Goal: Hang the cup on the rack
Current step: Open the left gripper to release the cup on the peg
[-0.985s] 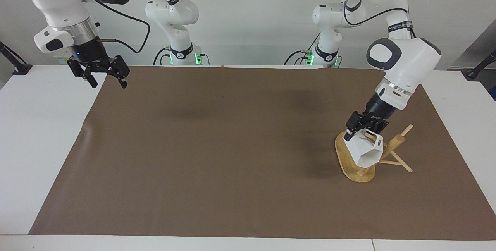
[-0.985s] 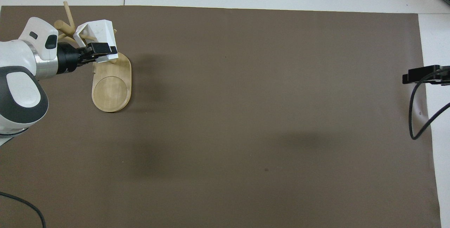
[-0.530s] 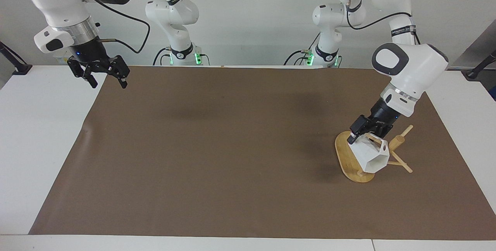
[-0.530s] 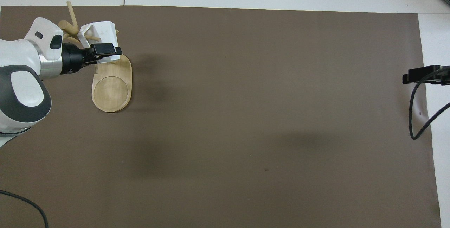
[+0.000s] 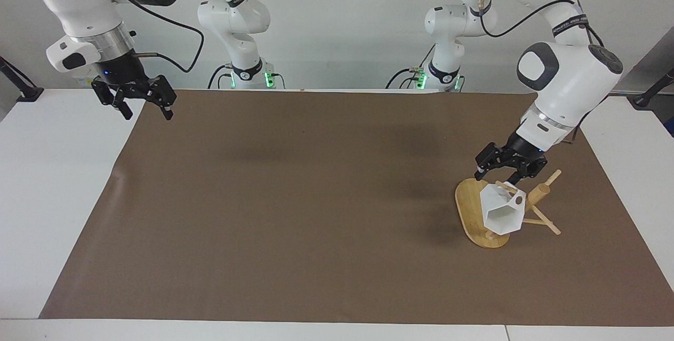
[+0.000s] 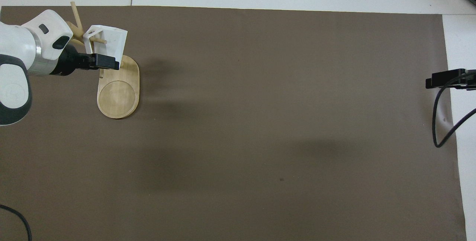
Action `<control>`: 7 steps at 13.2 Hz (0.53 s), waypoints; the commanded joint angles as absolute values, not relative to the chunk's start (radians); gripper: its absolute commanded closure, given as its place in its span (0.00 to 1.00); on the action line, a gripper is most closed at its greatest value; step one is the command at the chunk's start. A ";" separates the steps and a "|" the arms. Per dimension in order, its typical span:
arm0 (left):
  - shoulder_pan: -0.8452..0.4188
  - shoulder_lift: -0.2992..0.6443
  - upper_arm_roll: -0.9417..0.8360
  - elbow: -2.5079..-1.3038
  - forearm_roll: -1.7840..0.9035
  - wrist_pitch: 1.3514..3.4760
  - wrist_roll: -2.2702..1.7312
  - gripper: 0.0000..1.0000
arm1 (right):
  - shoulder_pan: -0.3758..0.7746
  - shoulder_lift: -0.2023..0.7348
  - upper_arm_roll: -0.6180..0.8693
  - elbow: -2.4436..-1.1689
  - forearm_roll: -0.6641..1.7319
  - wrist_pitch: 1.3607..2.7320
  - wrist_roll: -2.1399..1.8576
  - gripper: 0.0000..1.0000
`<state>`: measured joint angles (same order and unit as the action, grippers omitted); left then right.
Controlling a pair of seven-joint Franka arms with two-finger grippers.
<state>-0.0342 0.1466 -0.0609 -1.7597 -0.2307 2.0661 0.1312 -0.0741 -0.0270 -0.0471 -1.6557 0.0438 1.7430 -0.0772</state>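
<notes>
The white faceted cup (image 5: 500, 216) hangs by its pierced handle on a peg of the bamboo rack (image 5: 469, 210), its hexagonal mouth tilted away from the robots. The rack stands at the left arm's end of the table, with its post (image 5: 540, 192) beside the cup. My left gripper (image 5: 499, 175) is open just above the cup and apart from it. In the overhead view the cup (image 6: 112, 41) sits over the rack's oval base (image 6: 118, 96), with the left gripper (image 6: 108, 61) beside it. My right gripper (image 5: 142, 105) is open and empty, and waits raised over the mat's corner at the right arm's end.
A brown mat (image 5: 316, 199) covers most of the white table (image 5: 47, 199). A black cable (image 6: 442, 122) hangs from the right gripper (image 6: 446, 79) at the mat's edge.
My left gripper has opened, let go of the cup, and lifted back toward the robots. The cup has settled lower and now hangs on the peg by its handle.
</notes>
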 commanded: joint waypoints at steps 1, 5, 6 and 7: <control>-0.054 0.086 -0.058 -1.741 -0.109 1.924 0.124 0.00 | -0.083 -0.044 -0.043 -1.669 0.060 1.730 -0.061 0.00; -0.083 0.019 -0.060 -1.741 -0.054 1.784 0.127 0.00 | -0.083 -0.043 -0.043 -1.669 0.060 1.730 -0.061 0.00; -0.089 -0.001 -0.061 -1.741 -0.048 1.743 0.130 0.00 | -0.083 -0.043 -0.043 -1.669 0.060 1.730 -0.061 0.00; -0.098 -0.020 -0.061 -1.741 -0.048 1.708 0.130 0.00 | -0.083 -0.044 -0.043 -1.669 0.060 1.730 -0.061 0.00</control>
